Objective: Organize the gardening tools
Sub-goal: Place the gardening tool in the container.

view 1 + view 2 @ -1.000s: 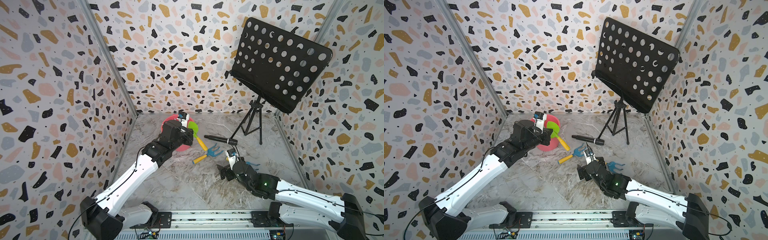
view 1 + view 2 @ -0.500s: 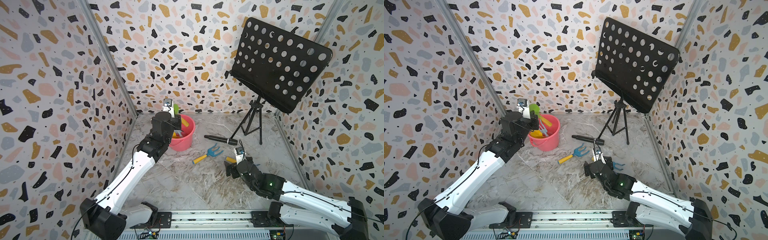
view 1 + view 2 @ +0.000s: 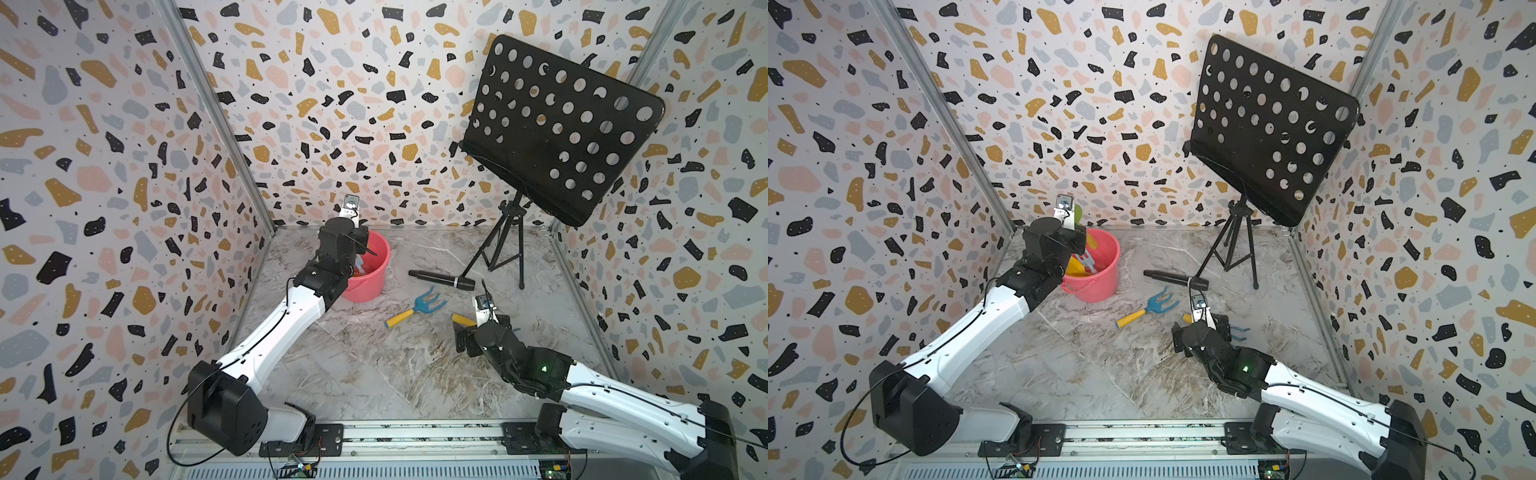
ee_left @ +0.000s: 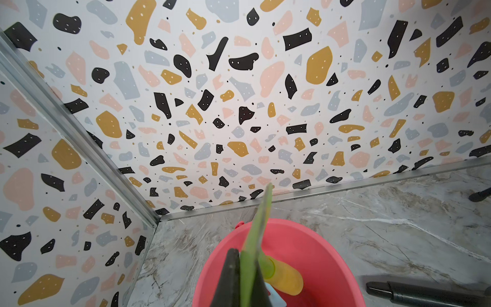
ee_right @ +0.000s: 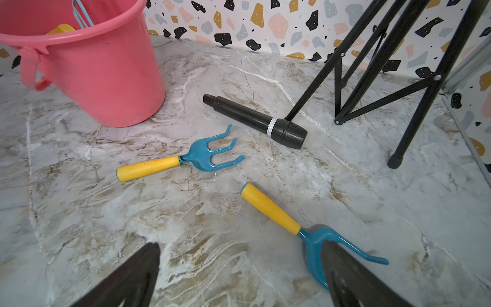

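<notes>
Left wrist view: left jaws pinch the trowel (image 4: 255, 244) by its blade over the bucket (image 4: 318, 252), handle already inside, so letting go looks next. Right of the bucket lies one fork (image 5: 183, 160). Farther right, right jaws gape well above and short of another fork (image 5: 279, 212) and must still move down to it before closing.

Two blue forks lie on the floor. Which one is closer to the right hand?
The fork whose blue head lies beside a finger of the right hand; the other fork lies farther off, toward the pink bucket.
</notes>
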